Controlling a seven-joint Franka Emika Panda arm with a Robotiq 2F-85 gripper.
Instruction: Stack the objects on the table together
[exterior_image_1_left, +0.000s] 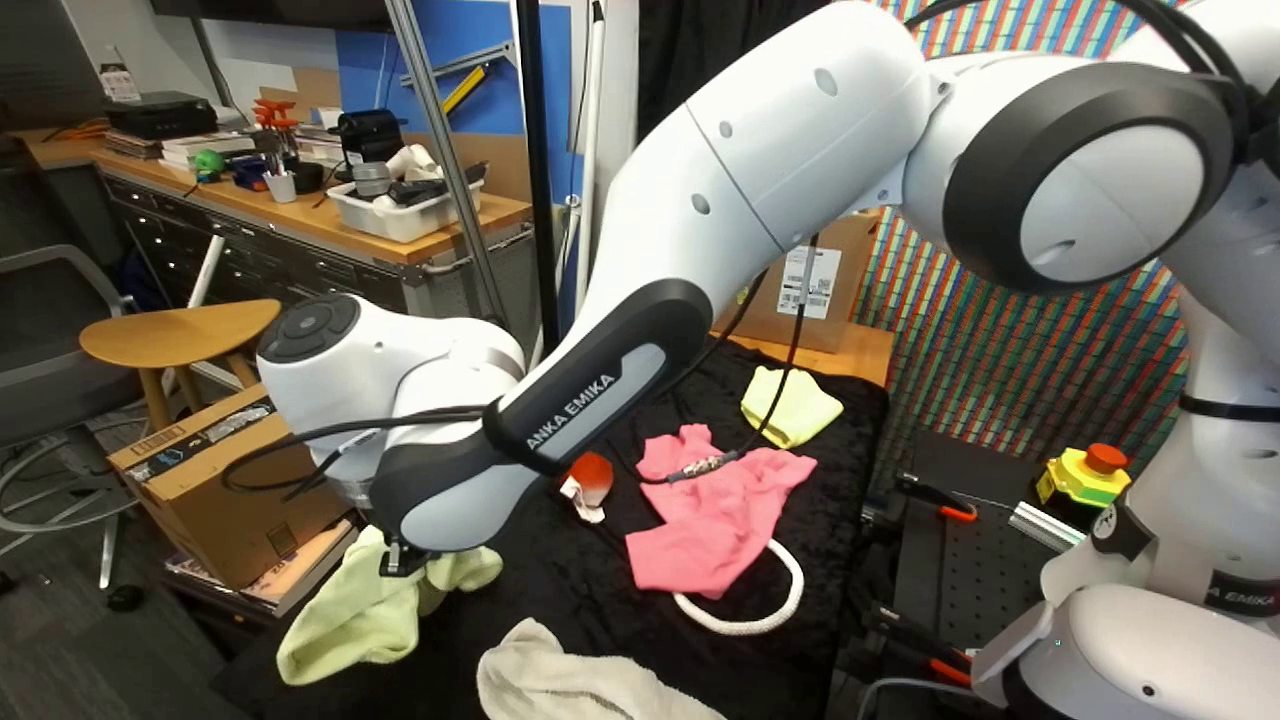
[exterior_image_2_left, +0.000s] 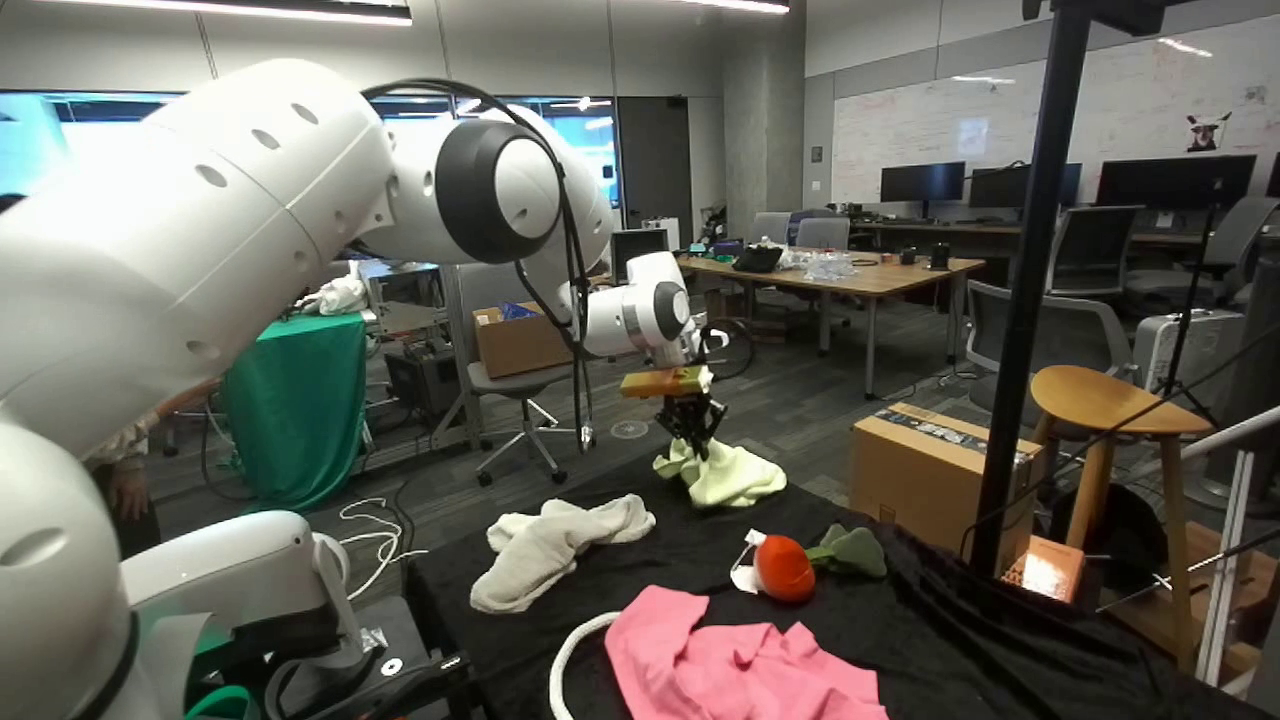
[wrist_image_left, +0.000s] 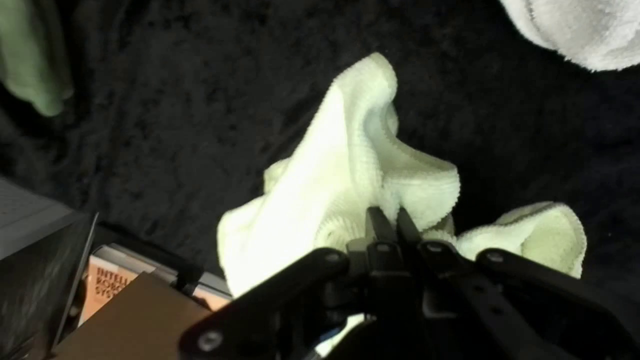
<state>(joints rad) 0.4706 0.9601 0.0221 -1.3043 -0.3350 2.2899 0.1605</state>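
The crumpled pale yellow-green cloth (wrist_image_left: 320, 190) below your wrist lies on the table near an edge, bunched into soft, rounded folds with a ribbed hem; in the wrist view the glare washes much of it nearly white. Your black two-fingered claw (wrist_image_left: 391, 215) points down into those folds, its fingers drawn almost together with a pinch of this cloth between the tips — how deep the pinch goes is hidden from you.

The other pieces lie apart from it. You have a fuzzy off-white cloth (exterior_image_2_left: 560, 548), long and twisted, and a wrinkled salmon-pink cloth (exterior_image_1_left: 710, 530) covering part of a thick white rope loop (exterior_image_1_left: 740, 628). A bright yellow cloth (exterior_image_1_left: 790, 408) sits in a small heap just beside the pink one. Near the pink you also see a rounded red item with a white tag (exterior_image_2_left: 785, 568) — a grey-green, leaf-shaped soft piece (exterior_image_2_left: 850, 552) lies against it.

All of these rest on a wide table (exterior_image_1_left: 570, 590) draped in rumpled black velvety fabric. Near it, in both exterior views, you find a brown cardboard box (exterior_image_1_left: 230, 480) and a rounded wooden stool (exterior_image_1_left: 180, 335). Behind stands a wooden-topped workbench (exterior_image_1_left: 310, 212) bearing a filled white plastic bin (exterior_image_1_left: 400, 222); in an exterior view a pale whiteboard (exterior_image_2_left: 940, 120) spans the far wall.
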